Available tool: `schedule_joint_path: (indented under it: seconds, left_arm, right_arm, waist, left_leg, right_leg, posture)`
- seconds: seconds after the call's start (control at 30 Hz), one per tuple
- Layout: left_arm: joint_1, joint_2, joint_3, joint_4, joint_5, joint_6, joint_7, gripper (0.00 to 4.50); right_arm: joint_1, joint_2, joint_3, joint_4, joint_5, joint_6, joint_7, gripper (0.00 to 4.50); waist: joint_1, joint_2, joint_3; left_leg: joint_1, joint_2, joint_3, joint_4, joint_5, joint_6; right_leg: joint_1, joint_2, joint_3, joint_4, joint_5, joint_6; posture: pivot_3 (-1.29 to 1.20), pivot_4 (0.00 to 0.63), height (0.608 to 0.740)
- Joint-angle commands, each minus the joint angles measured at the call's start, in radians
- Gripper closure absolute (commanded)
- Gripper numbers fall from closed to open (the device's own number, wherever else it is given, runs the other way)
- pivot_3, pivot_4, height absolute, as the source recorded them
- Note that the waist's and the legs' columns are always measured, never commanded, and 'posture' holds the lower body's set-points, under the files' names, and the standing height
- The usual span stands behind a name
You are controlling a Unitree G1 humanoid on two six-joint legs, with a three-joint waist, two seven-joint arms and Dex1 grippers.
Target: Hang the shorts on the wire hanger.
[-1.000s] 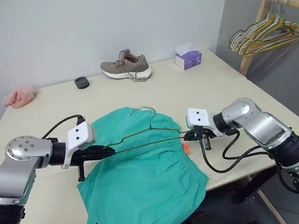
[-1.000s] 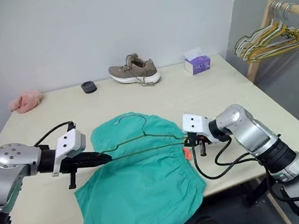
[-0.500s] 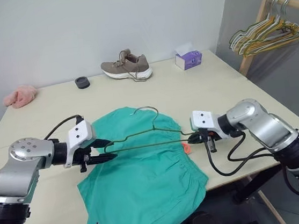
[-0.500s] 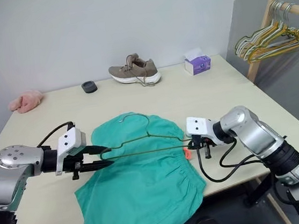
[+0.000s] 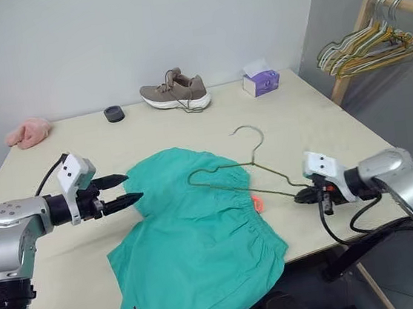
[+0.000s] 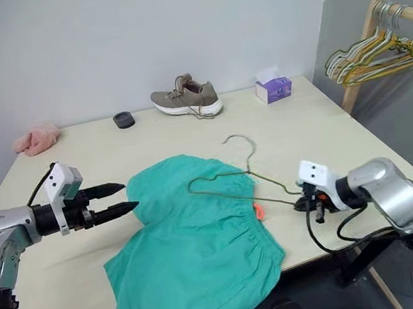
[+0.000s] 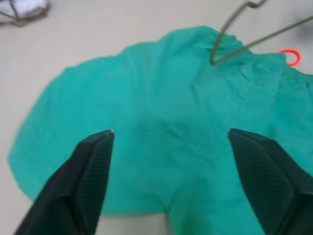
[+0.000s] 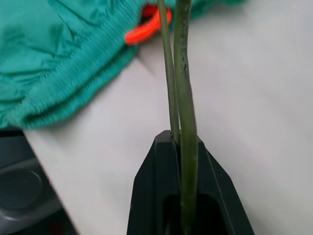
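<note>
Hanger [image 5: 247, 171] pinched at one corner by the closed right gripper [image 5: 303, 197] near the table's [image 5: 322, 122] right edge, drawn partly off the shorts [image 5: 193, 230] spread at the front edge; left gripper [image 5: 121, 190] open, empty, free for the cloth.

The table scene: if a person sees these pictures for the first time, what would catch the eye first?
Probably the teal shorts, spread over the near middle of the table and drooping over its front edge. Next, the wire hanger slanting above them, pinched at one corner by the right gripper, while the left gripper stands open beside the shorts. At the far edge lies a lone shoe.
</note>
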Motion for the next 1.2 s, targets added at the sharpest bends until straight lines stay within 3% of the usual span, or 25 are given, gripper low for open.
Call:
schedule_joint_path:
  seconds: [0.03, 0.33, 0.53, 0.8, 1.2]
  left_arm:
    - [0.002, 0.013, -0.008, -0.073, -0.032, 0.013, -0.035, 0.09]
    - [-0.005, -0.003, -0.062, -0.094, -0.005, -0.057, -0.067, 0.09]
    - [-0.047, -0.002, -0.096, -0.045, 0.020, -0.094, -0.076, 0.09]
    - [-0.065, 0.000, -0.123, -0.027, 0.039, -0.122, -0.086, 0.09]
    - [-0.014, 0.009, -0.106, -0.036, 0.059, -0.159, -0.078, 0.09]
  right_arm:
    - [0.072, -0.036, -0.099, -0.048, 0.052, 0.056, -0.027, 4.50]
    - [0.304, -0.110, -0.299, -0.081, 0.156, 0.197, -0.072, 4.50]
    - [0.402, -0.133, -0.333, -0.123, 0.192, 0.204, -0.085, 4.50]
    - [0.302, -0.100, -0.230, -0.119, 0.214, 0.204, -0.109, 4.50]
    - [0.208, -0.133, -0.152, -0.091, 0.268, 0.261, -0.091, 4.50]
  waist:
    - [-0.002, 0.000, 0.000]
    - [-0.029, 0.000, 0.000]
    - [-0.056, 0.000, -0.001]
    - [-0.094, -0.001, -0.001]
    - [-0.088, -0.001, -0.001]
  left_leg:
    - [0.000, 0.000, 0.000, 0.000, 0.000, 0.000]
    - [0.001, 0.000, 0.002, 0.003, 0.000, 0.000]
    - [0.001, 0.000, 0.002, 0.003, 0.000, 0.000]
    - [0.001, 0.001, 0.003, 0.003, 0.000, 0.000]
    - [0.001, 0.001, 0.003, 0.003, 0.000, 0.000]
  right_leg:
    - [0.000, 0.000, 0.000, 0.000, 0.000, 0.000]
    - [0.002, 0.000, 0.001, 0.000, 0.000, 0.001]
    - [0.003, 0.001, 0.001, 0.000, 0.001, 0.001]
    - [0.002, 0.001, 0.001, 0.000, 0.001, 0.002]
    - [0.002, 0.001, 0.001, 0.000, 0.001, 0.002]
  posture:
    - [-0.32, 0.000, 0.740]
    - [-0.36, 0.000, 0.740]
    - [-0.38, 0.000, 0.740]
    - [-0.36, 0.000, 0.740]
    - [-0.35, 0.000, 0.740]
